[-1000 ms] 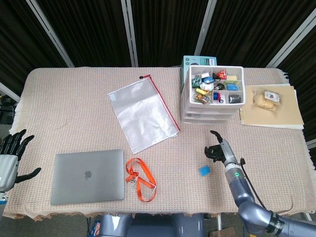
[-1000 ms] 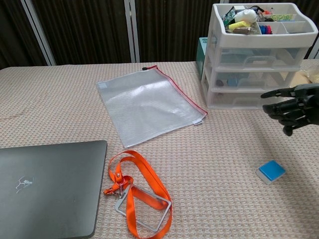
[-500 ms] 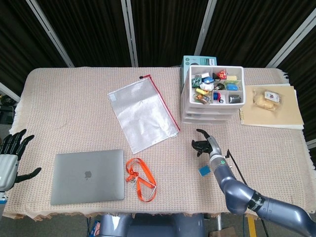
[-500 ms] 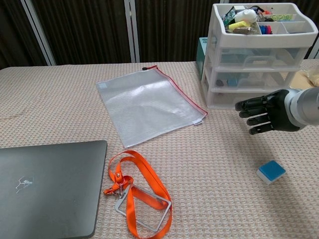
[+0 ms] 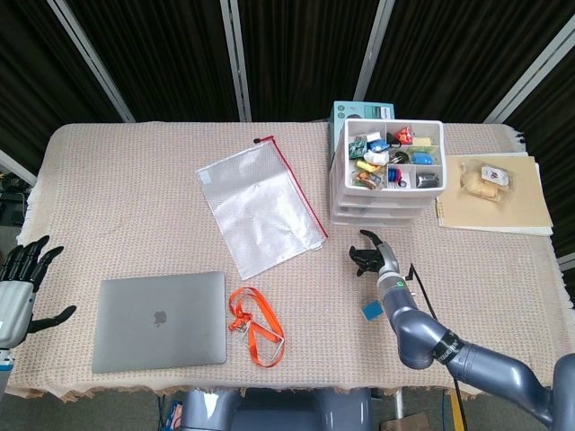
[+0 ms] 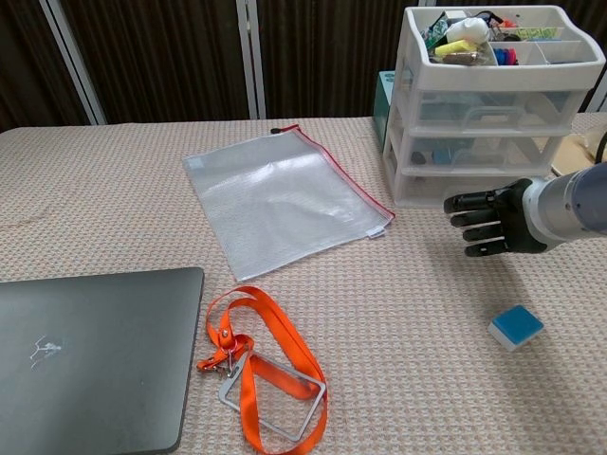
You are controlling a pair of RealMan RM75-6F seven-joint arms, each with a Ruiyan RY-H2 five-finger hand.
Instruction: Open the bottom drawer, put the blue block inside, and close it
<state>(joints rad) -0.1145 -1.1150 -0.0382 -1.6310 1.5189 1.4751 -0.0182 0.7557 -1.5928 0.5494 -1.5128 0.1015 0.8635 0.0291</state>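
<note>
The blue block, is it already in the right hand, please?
No, the blue block lies on the table, apart from the empty right hand.

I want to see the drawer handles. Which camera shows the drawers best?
The chest view: it faces the drawers from the front, so all three fronts show. The head view looks down on them, showing mostly the top tray and thin front edges.

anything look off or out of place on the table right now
Nothing stands out. The drawer unit stands upright with all drawers shut, the blue block lies intact on the cloth, and the right hand hovers empty before the unit.
</note>
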